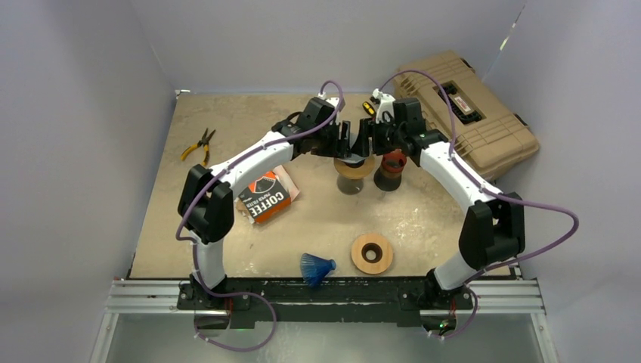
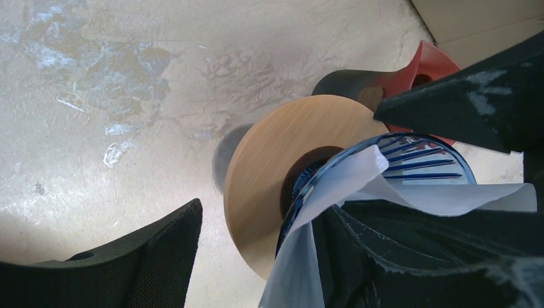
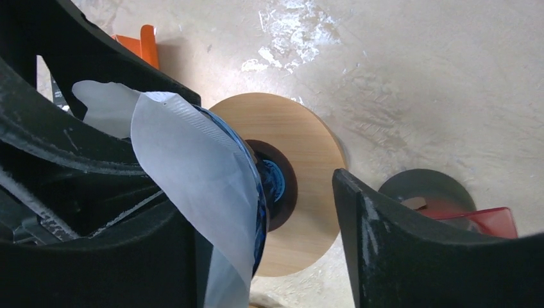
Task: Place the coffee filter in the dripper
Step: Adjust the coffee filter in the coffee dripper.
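Note:
A white paper coffee filter [image 2: 346, 179] lies crumpled over the rim of a blue ribbed dripper [image 2: 417, 157], which sits in a wooden ring [image 2: 276, 154] on a dark cup [image 1: 354, 168]. The filter [image 3: 192, 167] hangs partly outside the rim. My left gripper [image 2: 263, 212] is open; one finger is inside the filter and the other is outside the ring. My right gripper [image 3: 256, 186] is open in the same way from the opposite side. Both grippers, left [image 1: 344, 144] and right [image 1: 366, 142], meet over the dripper at mid-table.
A red dripper [image 1: 391, 165] on a dark stand is just right of the cup. A coffee filter pack [image 1: 264, 197] lies to the left. A spare wooden ring [image 1: 372, 253] and blue dripper [image 1: 317, 268] lie near the front. Pliers [image 1: 198, 145] lie far left and a tan toolbox [image 1: 469, 113] back right.

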Tool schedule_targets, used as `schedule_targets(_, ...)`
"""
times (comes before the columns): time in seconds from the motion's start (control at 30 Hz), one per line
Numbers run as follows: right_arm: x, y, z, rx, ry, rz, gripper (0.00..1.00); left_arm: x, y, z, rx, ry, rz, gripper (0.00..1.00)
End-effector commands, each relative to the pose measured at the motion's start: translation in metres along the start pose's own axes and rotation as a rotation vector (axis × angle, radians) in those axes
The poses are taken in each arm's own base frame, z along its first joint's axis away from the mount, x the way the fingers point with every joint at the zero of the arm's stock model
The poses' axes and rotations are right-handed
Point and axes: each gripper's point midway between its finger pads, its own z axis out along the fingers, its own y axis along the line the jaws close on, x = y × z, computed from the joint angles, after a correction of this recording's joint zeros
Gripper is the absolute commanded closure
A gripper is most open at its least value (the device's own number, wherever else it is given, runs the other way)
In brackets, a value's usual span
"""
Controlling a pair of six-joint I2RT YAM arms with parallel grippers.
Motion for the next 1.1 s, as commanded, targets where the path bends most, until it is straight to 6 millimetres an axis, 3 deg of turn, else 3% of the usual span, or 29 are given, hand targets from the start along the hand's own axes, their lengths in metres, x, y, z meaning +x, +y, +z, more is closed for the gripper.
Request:
schedule_targets(0.0,-0.016,-0.005,-0.001,0.067,-0.030,-0.023,0.38,-0.020,-0.010,-0.013,0.019,-0.058,0.029,0.37)
schedule_targets(0.17,-0.012,-0.011,0.002,0.089,-0.014,-0.020,0.53,-0.026,-0.008,-0.023,0.003,-0.079,0.035,0.37)
schedule_targets(0.37,-0.015,-0.009,0.000,0.086,-0.020,-0.026,0.56,-0.036,-0.006,-0.040,-0.004,-0.116,0.029,0.35)
schedule_targets(0.87,-0.053,0.023,-0.049,0.033,-0.146,-0.022,0.29,-0.057,-0.010,-0.075,0.045,-0.189,0.006,0.32)
schedule_targets(1.07,-0.056,0.028,-0.063,0.029,-0.160,-0.020,0.23,-0.060,-0.013,-0.081,0.079,-0.208,-0.005,0.32)
